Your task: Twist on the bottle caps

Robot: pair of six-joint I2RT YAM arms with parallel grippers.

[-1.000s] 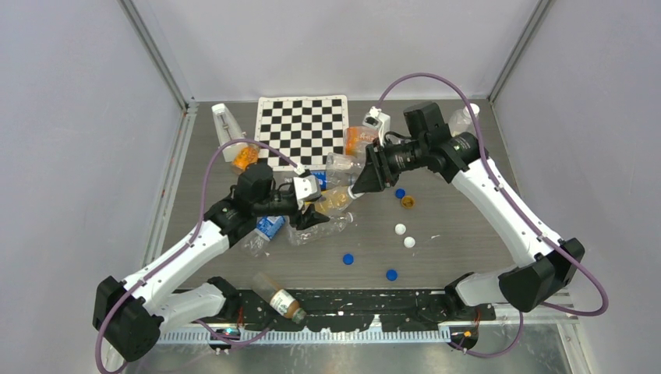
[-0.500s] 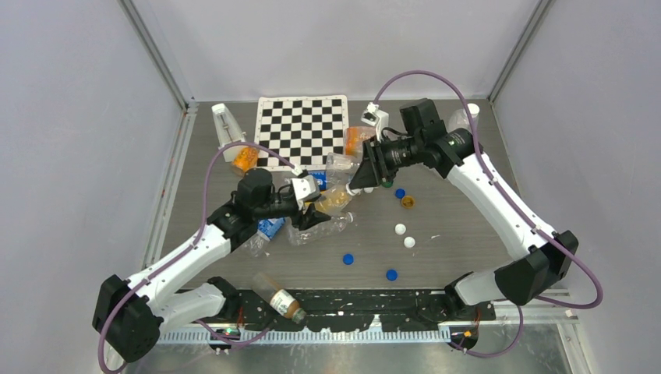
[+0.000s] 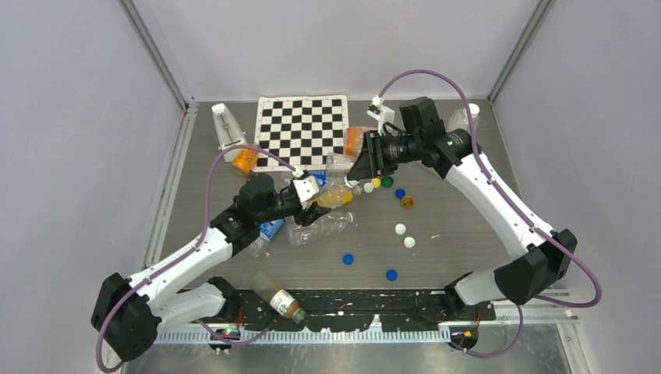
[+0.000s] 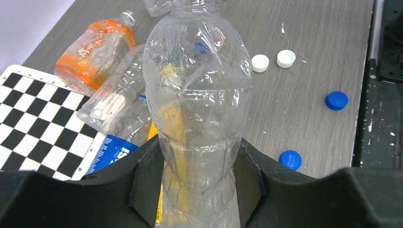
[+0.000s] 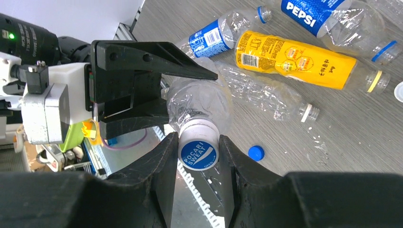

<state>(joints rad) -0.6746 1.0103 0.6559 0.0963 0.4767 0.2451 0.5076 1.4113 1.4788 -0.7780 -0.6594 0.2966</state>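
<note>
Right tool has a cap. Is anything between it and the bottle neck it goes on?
Nothing visible. The cap, pinched in the right tool, sits right at the mouth of the bottle that the left tool grips; no other object lies between them.

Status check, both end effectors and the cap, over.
Left end effector shut on clear bottle. Right end effector shut on Pocari Sweat cap at bottle mouth. Loose yellow-label bottle lies beyond, not blocking.
</note>
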